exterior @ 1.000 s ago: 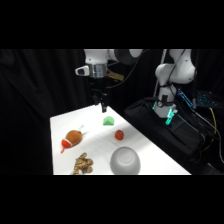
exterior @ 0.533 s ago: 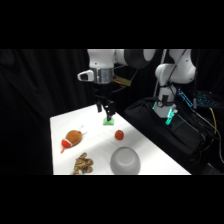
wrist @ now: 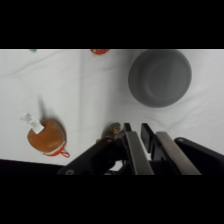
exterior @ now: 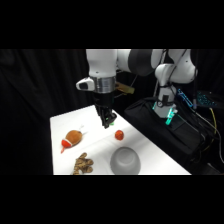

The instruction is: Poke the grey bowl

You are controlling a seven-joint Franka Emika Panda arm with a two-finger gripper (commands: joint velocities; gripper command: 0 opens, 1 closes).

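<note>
The grey bowl [exterior: 125,161] is a matte dome-like round shape at the front of the white table [exterior: 100,145]. In the wrist view the grey bowl [wrist: 160,77] lies at the upper right, ahead of the fingers. My gripper [exterior: 107,123] hangs from the arm above the table's middle, up and to the left of the bowl and well apart from it. In the wrist view my gripper [wrist: 136,128] shows its two fingers close together with nothing between them.
A small red ball [exterior: 119,134] lies between gripper and bowl. An orange-brown plush toy [exterior: 72,138] with a white tag sits at the left, and a brown lumpy object [exterior: 83,164] at the front left. A green item [exterior: 114,121] peeks out behind the gripper. A black cloth-covered stand borders the table's right edge.
The gripper has come down and slightly forward over the table, closer to the red ball and the bowl. The objects have not moved.
</note>
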